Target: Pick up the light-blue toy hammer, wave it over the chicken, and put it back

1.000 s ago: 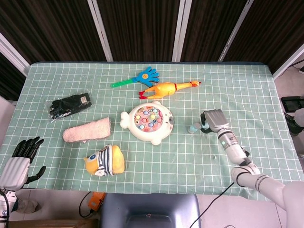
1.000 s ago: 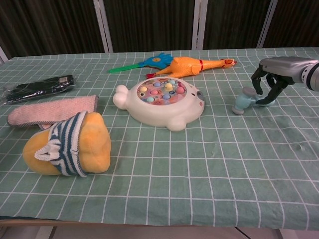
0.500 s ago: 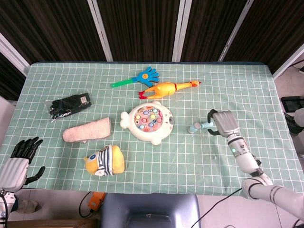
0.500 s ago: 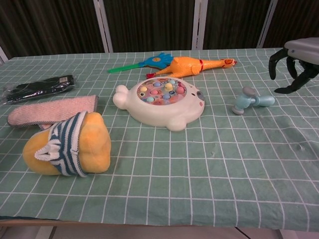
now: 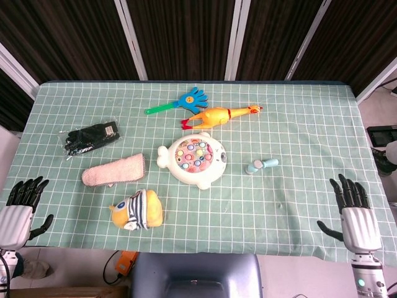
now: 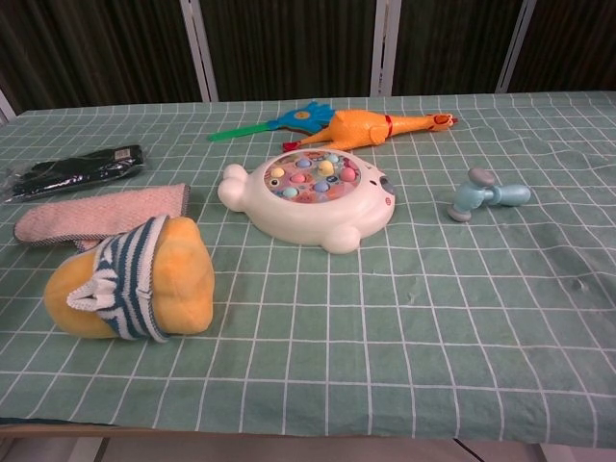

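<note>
The light-blue toy hammer [image 5: 260, 166] lies on its side on the green checked cloth, right of the fish game; the chest view has the hammer [image 6: 485, 194] with nothing touching it. The orange rubber chicken [image 5: 218, 115] lies at the back centre, also seen as the chicken [image 6: 377, 126] behind the game. My right hand [image 5: 353, 214] is off the table's front right edge, fingers spread and holding nothing. My left hand [image 5: 18, 210] hangs at the front left, off the table, fingers apart and holding nothing. Neither hand shows in the chest view.
A white fish game [image 5: 193, 160] sits mid-table. A blue clapper hand [image 5: 183, 101] lies behind the chicken. Black gloves [image 5: 92, 138], a pink cloth [image 5: 113, 171] and a yellow striped plush [image 5: 138, 209] fill the left side.
My right hand let go of the hammer, drew back toward the front right and left the table, now out of the chest view. The hammer stays where it was set down.
</note>
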Controlling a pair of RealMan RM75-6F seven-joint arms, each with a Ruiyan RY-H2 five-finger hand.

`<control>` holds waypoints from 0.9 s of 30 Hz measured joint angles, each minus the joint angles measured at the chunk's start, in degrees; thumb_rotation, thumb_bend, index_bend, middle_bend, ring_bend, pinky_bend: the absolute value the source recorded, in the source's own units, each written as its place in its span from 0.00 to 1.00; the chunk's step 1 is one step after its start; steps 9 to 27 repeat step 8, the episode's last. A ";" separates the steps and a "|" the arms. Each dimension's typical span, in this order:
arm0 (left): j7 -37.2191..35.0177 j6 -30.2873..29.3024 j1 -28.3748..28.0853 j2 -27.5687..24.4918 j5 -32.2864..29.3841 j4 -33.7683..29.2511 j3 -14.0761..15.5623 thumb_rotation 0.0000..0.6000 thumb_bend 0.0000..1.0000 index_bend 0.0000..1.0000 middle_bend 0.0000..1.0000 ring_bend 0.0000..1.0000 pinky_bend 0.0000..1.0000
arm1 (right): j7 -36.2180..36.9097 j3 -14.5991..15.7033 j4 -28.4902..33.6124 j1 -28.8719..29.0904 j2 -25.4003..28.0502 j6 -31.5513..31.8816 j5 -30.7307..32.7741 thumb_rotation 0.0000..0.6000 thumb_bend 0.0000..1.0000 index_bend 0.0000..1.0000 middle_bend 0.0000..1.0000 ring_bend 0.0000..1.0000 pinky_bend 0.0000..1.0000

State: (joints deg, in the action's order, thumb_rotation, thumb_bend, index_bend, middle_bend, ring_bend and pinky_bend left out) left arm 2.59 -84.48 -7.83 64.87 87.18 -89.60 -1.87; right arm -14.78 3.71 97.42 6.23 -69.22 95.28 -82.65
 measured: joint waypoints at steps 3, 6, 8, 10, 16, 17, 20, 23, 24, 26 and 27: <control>0.38 -0.10 0.11 0.10 -0.03 -0.21 -0.01 1.00 0.33 0.00 0.04 0.00 0.05 | 0.72 0.41 -2.75 -1.22 0.85 -0.13 -0.36 1.00 0.27 0.00 0.00 0.00 0.11; 0.74 -0.14 0.31 0.03 -0.16 -0.27 0.08 1.00 0.33 0.00 0.04 0.00 0.05 | 1.72 0.28 -2.49 -2.28 1.87 -1.04 -0.65 1.00 0.27 0.00 0.00 0.00 0.11; 0.75 -0.23 0.56 -0.12 -0.33 -0.44 0.15 1.00 0.33 0.00 0.04 0.00 0.05 | 1.94 -0.05 -2.10 -2.55 2.16 -1.63 -0.88 1.00 0.27 0.00 0.00 0.00 0.11; 0.75 -0.23 0.56 -0.12 -0.33 -0.44 0.15 1.00 0.33 0.00 0.04 0.00 0.05 | 1.94 -0.05 -2.10 -2.55 2.16 -1.63 -0.88 1.00 0.27 0.00 0.00 0.00 0.11; 0.75 -0.23 0.56 -0.12 -0.33 -0.44 0.15 1.00 0.33 0.00 0.04 0.00 0.05 | 1.94 -0.05 -2.10 -2.55 2.16 -1.63 -0.88 1.00 0.27 0.00 0.00 0.00 0.11; 0.75 -0.23 0.56 -0.12 -0.33 -0.44 0.15 1.00 0.33 0.00 0.04 0.00 0.05 | 1.94 -0.05 -2.10 -2.55 2.16 -1.63 -0.88 1.00 0.27 0.00 0.00 0.00 0.11; 0.75 -0.23 0.56 -0.12 -0.33 -0.44 0.15 1.00 0.33 0.00 0.04 0.00 0.05 | 1.94 -0.05 -2.10 -2.55 2.16 -1.63 -0.88 1.00 0.27 0.00 0.00 0.00 0.11; 0.75 -0.23 0.56 -0.12 -0.33 -0.44 0.15 1.00 0.33 0.00 0.04 0.00 0.05 | 1.94 -0.05 -2.10 -2.55 2.16 -1.63 -0.88 1.00 0.27 0.00 0.00 0.00 0.11; 0.75 -0.23 0.56 -0.12 -0.33 -0.44 0.15 1.00 0.33 0.00 0.04 0.00 0.05 | 1.94 -0.05 -2.10 -2.55 2.16 -1.63 -0.88 1.00 0.27 0.00 0.00 0.00 0.11; 0.75 -0.23 0.56 -0.12 -0.33 -0.44 0.15 1.00 0.33 0.00 0.04 0.00 0.05 | 1.94 -0.05 -2.10 -2.55 2.16 -1.63 -0.88 1.00 0.27 0.00 0.00 0.00 0.11; 0.75 -0.23 0.56 -0.12 -0.33 -0.44 0.15 1.00 0.33 0.00 0.04 0.00 0.05 | 1.94 -0.05 -2.10 -2.55 2.16 -1.63 -0.88 1.00 0.27 0.00 0.00 0.00 0.11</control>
